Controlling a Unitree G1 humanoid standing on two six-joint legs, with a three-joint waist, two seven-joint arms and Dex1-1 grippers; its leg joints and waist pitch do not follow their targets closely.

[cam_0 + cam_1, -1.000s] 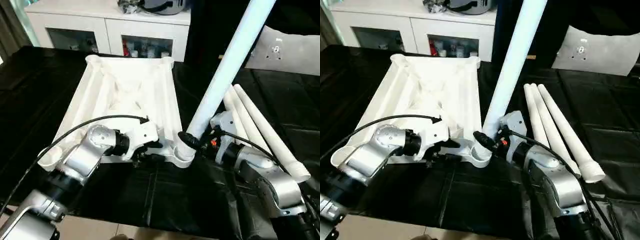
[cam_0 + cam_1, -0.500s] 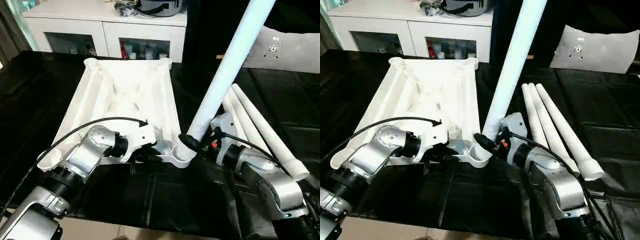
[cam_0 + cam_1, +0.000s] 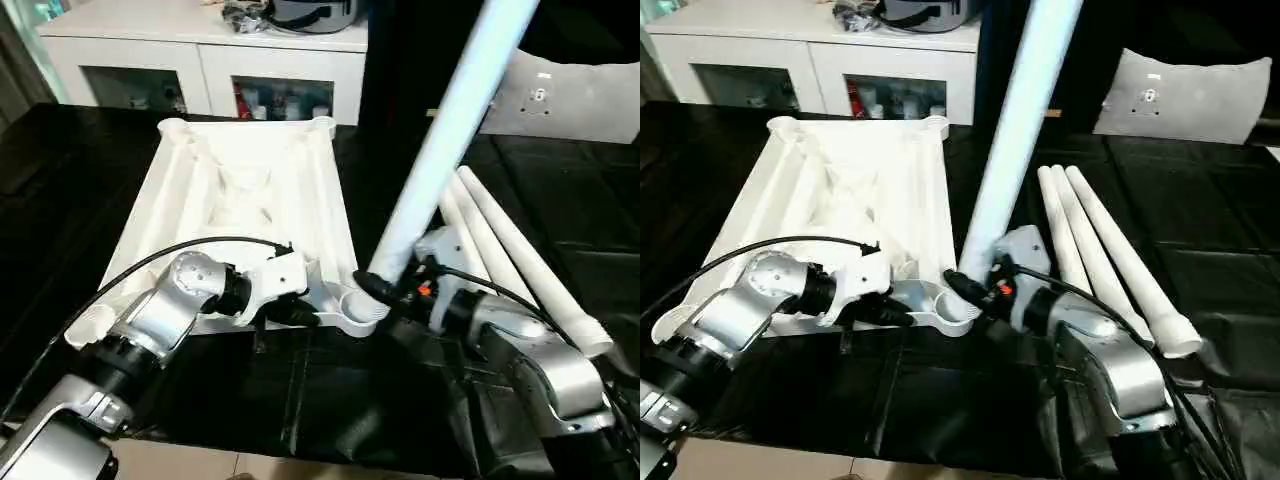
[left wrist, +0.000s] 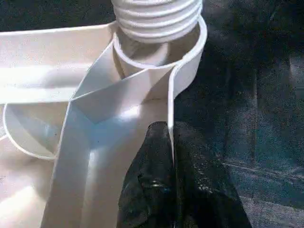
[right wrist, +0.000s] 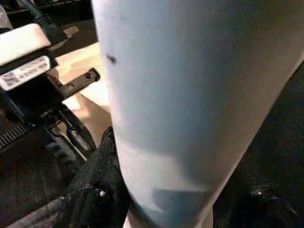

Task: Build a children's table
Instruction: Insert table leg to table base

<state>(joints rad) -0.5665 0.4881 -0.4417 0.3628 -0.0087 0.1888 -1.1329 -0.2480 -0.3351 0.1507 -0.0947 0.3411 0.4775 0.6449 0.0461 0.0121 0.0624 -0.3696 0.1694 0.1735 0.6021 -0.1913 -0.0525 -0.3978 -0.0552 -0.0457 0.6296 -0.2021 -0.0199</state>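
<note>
An upturned white table top [image 3: 245,205] lies ribs-up on the black-draped bench [image 3: 60,160], a white cabinet [image 3: 200,50] behind it. Three spare legs [image 3: 520,260] lie side by side to its right, well clear of the nearest corner socket [image 3: 355,312], where the work is centred. There a fourth leg [image 3: 440,150] stands tilted, its threaded end [image 4: 156,19] sitting at the mouth of the socket, not visibly screwed home. The right gripper [image 3: 385,288] is clamped around that leg low down, just above the thread. The left gripper [image 4: 173,180] is pinched nearly closed on the thin rim wall beside the socket, steadying the top. The hollow plastic looks light and stiff but smooth, so the tapered leg would likely slip or lever over if held high; the low hold by the thread suits twisting. The top is best held by its rim or ribs.
</note>
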